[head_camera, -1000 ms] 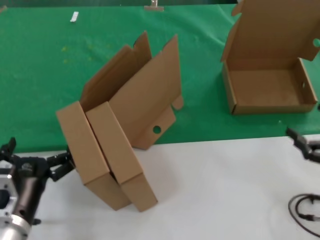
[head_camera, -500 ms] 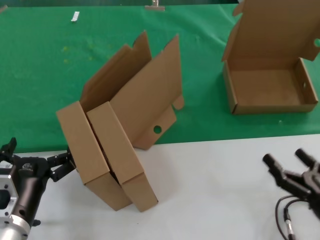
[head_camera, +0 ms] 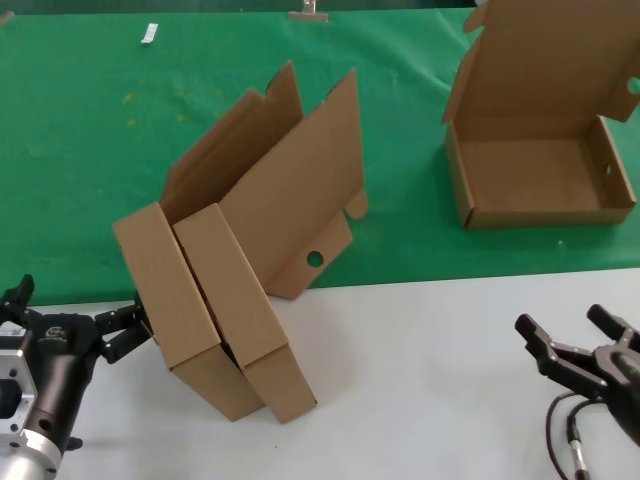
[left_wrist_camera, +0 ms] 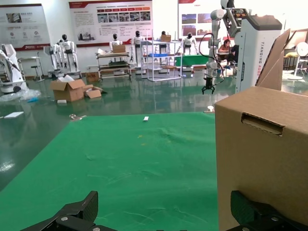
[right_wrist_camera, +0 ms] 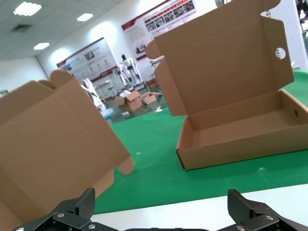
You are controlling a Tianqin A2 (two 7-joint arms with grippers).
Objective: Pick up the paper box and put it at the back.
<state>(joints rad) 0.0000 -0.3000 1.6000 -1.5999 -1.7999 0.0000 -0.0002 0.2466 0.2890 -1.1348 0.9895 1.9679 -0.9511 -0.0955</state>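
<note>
Two brown paper boxes (head_camera: 170, 310) (head_camera: 245, 300) lean side by side with lids open, straddling the edge between the green cloth (head_camera: 90, 150) and the white tabletop (head_camera: 420, 370). A third paper box (head_camera: 540, 180) lies open on the cloth at the back right. My left gripper (head_camera: 72, 308) is open at the front left, one finger beside the leftmost box's wall; that box fills one side of the left wrist view (left_wrist_camera: 262, 159). My right gripper (head_camera: 562, 322) is open and empty over the white tabletop at the front right, facing the open box (right_wrist_camera: 240, 130) and the leaning boxes (right_wrist_camera: 53, 154).
A black cable (head_camera: 565, 440) loops on the tabletop by my right gripper. A small white scrap (head_camera: 150, 33) lies on the cloth at the far back left. Bare green cloth lies behind and left of the leaning boxes.
My right gripper has come in from the right edge to the left and lower over the white tabletop. The left gripper and the boxes have not moved.
</note>
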